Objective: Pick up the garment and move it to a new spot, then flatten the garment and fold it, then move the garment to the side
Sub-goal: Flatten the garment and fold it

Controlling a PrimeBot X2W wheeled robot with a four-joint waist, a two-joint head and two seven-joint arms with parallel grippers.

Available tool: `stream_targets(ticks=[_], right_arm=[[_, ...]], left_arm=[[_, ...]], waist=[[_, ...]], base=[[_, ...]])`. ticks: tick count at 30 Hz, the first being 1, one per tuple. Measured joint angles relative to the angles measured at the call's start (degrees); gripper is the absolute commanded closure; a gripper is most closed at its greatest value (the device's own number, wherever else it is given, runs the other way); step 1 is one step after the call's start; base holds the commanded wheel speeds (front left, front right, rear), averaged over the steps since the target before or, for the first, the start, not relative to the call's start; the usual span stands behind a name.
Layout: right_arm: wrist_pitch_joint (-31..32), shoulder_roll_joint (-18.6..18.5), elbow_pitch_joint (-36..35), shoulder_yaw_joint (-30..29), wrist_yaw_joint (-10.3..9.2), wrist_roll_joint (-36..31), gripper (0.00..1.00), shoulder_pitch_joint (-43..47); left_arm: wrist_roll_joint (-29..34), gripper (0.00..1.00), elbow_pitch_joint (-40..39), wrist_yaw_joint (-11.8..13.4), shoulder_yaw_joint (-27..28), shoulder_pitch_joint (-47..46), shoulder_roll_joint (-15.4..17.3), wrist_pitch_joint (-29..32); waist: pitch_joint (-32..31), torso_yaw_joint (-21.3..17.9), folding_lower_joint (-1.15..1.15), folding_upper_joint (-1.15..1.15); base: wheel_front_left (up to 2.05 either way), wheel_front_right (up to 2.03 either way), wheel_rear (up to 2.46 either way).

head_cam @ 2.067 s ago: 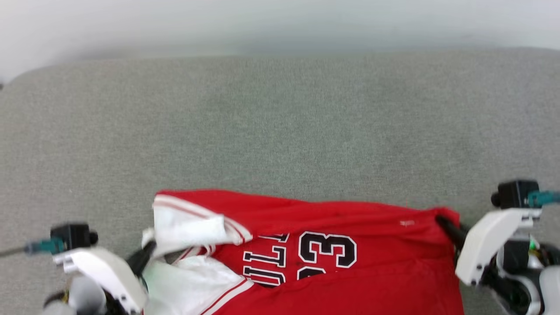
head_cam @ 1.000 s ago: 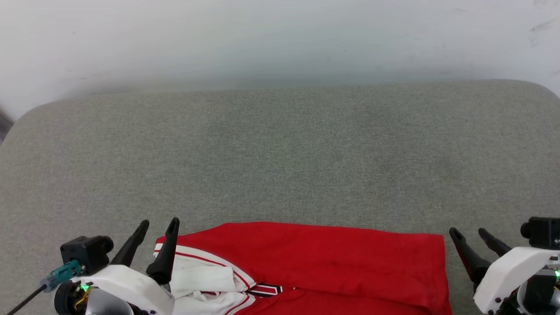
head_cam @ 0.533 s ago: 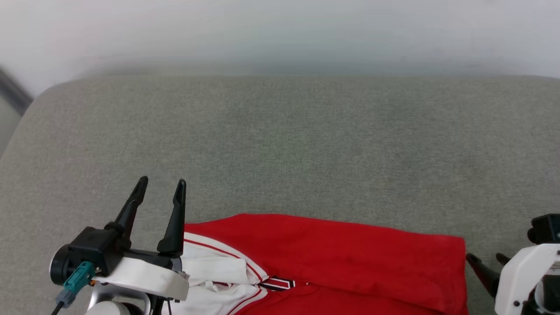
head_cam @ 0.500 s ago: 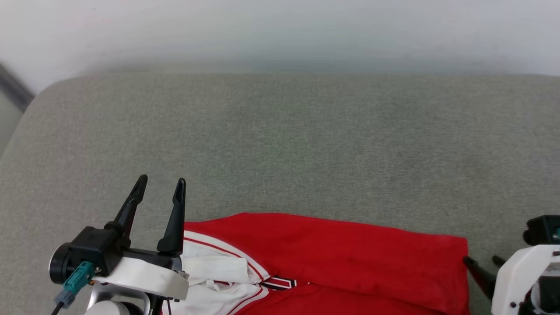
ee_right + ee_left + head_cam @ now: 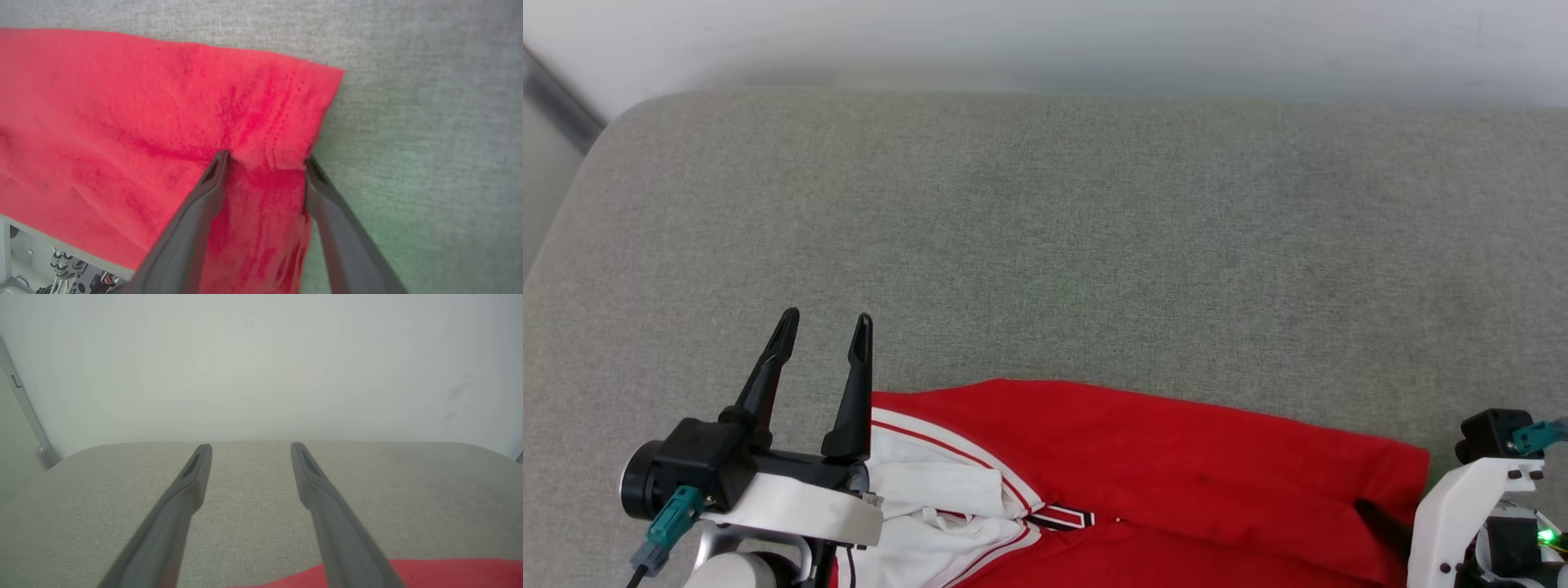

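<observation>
While looking down from the head, find the garment along the bottom edge of the frame, from lower centre to lower right, lying on the grey cushion. Mostly red cloth; white sleeve with red-striped trim bunched at its left end; scrap of black-and-white marking just right of that sleeve.

Find the left gripper at lower left of the head view, with fingers pointing up-frame and spread wide, holding nothing. Stands just beside the garment's left end; overlaps the white sleeve near its base; cannot tell contact there. In the left wrist view, reaches over bare cushion toward a pale wall, with a strip of red at bottom right of frame.

Find the right gripper mid-frame in the right wrist view, with fingers well apart, straddling the garment's stitched hem near its corner. Fingertip at frame left on red cloth; the other at the cloth's edge, beside bare cushion. Low ridge of cloth between the tips, not pinched. In the head view, at the lower right corner, mostly hidden behind its white housing, with one dark finger on the red cloth.
</observation>
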Motion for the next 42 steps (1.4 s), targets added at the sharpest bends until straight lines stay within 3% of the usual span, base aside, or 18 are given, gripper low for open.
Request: stream_targets(ticks=[10, 14, 26, 30, 36, 42], right_arm=[[-1.60, -1.49, 0.45, 4.04, 0.03, 2.14, 1.00, -1.72], [-2.15, -3.46, 0.36, 2.91, 0.12, 2.45, 1.00, -2.65], [1.94, -6.50, -0.42, -13.62, 0.11, 1.93, 1.00, -2.39], [7.91, -1.77, -1.71, -16.85, 0.10, 6.78, 1.00, -2.53], [20.06, 8.22, -5.33, -18.33, 0.10, 19.71, 1.00, -3.24], [25.76, 10.71, -5.60, -16.73, 0.10, 31.62, 1.00, -3.99]], left_arm=[[0.56, 0.00, 2.79, -0.20, 0.53, 2.15, 0.03, -0.05], [0.62, 0.00, 2.83, 0.44, 0.65, 3.33, 0.31, 0.12], [0.92, 0.00, 2.14, 1.48, 0.68, 4.31, 0.69, 0.19], [1.02, 0.00, 2.15, 1.64, 0.52, 4.31, 0.81, 0.20], [1.02, 0.00, 2.16, 1.54, 0.07, 4.21, 0.73, 0.21], [0.87, 0.00, 2.25, 0.90, -0.58, 3.63, 0.62, 0.37]], waist=[[-4.13, -1.66, 0.00, 0.00], [-5.72, -2.85, 0.00, 0.00], [-7.08, -5.73, 0.00, 0.00], [-6.84, -5.87, 0.00, 0.00], [-6.42, -5.04, 0.00, 0.00], [-6.12, -3.35, 0.00, 0.00]], base=[[0.00, 0.00, 0.00], [0.00, 0.00, 0.00], [0.00, 0.00, 0.00], [0.00, 0.00, 0.00], [0.00, 0.00, 0.00], [0.00, 0.00, 0.00]])
